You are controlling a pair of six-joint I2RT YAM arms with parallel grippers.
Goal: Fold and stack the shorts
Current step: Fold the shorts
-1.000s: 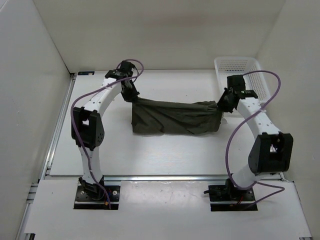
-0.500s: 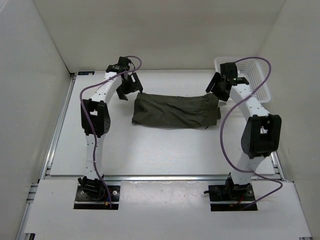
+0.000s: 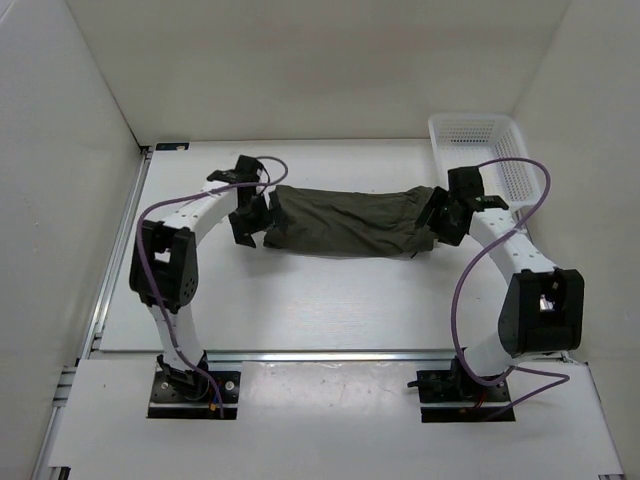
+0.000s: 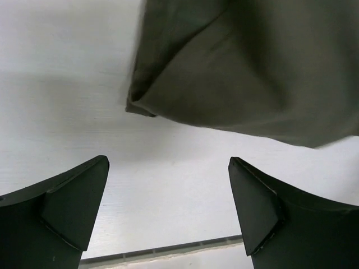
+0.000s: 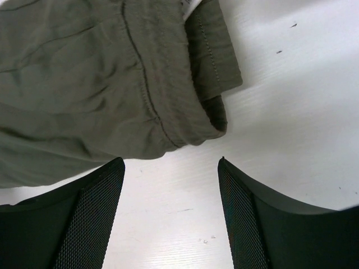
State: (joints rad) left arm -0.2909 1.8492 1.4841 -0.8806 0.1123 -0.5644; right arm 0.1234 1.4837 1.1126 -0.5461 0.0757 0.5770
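While your left gripper (image 3: 250, 222) and right gripper (image 3: 437, 216) both stand with jaws apart and empty, the shorts (image 3: 345, 222) lie in a long band across the table (image 3: 300, 300).
You have one gripper at each end; both wrist views show cloth just ahead of the fingertips, not between them. A white basket (image 3: 480, 135) stands far right.

White-shelled left arm (image 3: 195, 205) and right arm (image 3: 510, 240), black at the joints, with a black left gripper (image 4: 168, 185) and right gripper (image 5: 168, 190); a purple cable (image 3: 456, 295) trails each.
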